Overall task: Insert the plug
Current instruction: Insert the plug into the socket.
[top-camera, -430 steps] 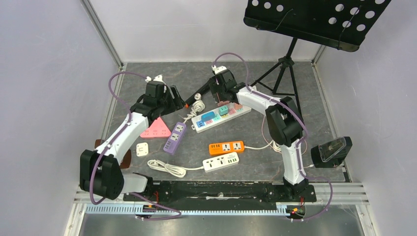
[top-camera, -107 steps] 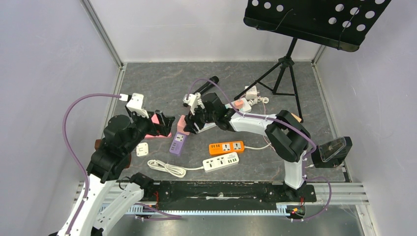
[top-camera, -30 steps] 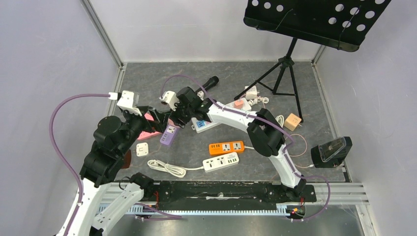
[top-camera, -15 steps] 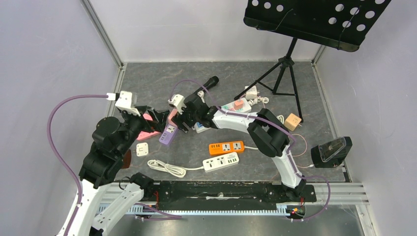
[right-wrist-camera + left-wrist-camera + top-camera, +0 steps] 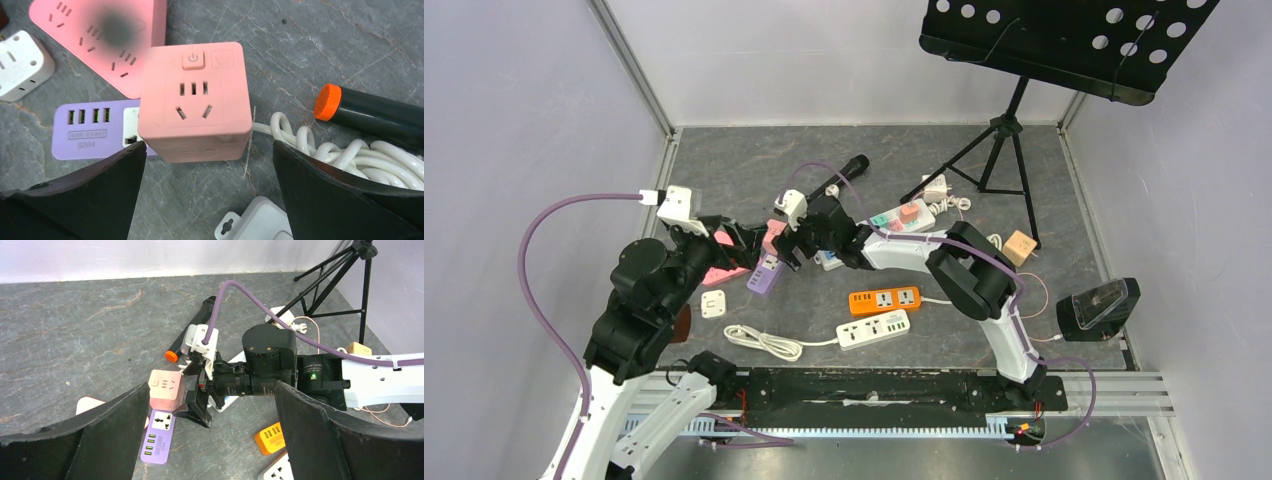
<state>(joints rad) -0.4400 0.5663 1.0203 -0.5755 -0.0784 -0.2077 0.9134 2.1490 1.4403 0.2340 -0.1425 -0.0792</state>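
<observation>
The plug is a pink cube point(image 5: 195, 102) with a power button and sockets on its top face. It stands upright on the socket end of the purple power strip point(image 5: 92, 130), also visible in the top view as the cube point(image 5: 773, 238) on the strip point(image 5: 762, 277). My right gripper point(image 5: 208, 147) is open, its fingers spread wider than the cube and just short of it, touching nothing. My left gripper point(image 5: 210, 405) is open too, hovering left of the cube point(image 5: 165, 389) and looking onto the strip point(image 5: 157, 442).
A pink triangular strip point(image 5: 100, 40) lies left of the purple one. A coiled white cable point(image 5: 340, 155) and a black torch with an orange end point(image 5: 370, 112) lie to the right. An orange strip point(image 5: 884, 298), a white strip point(image 5: 874, 328) and a tripod point(image 5: 999, 150) stand further off.
My right gripper has opened and let go of the pink cube, then drawn back a little to the right. The cube stays on the purple strip. The left arm has moved well up.
</observation>
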